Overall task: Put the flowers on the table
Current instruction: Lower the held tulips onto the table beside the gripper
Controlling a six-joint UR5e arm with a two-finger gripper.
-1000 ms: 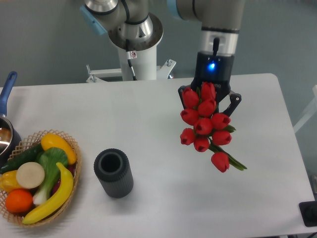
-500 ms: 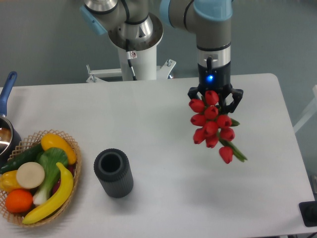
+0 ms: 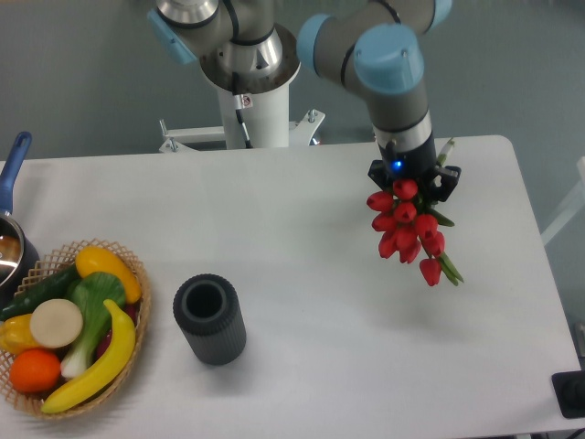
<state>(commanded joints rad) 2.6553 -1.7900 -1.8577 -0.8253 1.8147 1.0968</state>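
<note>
**Red tulips held in the gripper above the white table**

The large white rectangular table is carrying everything. The black two-finger gripper is pinching the bunch of red tulip heads with green stems, which is held over the table's right part, well right of the dark grey ribbed cylinder. Left of that cylinder, a woven wicker basket of fruit and vegetables is sitting at the table's edge.
</note>
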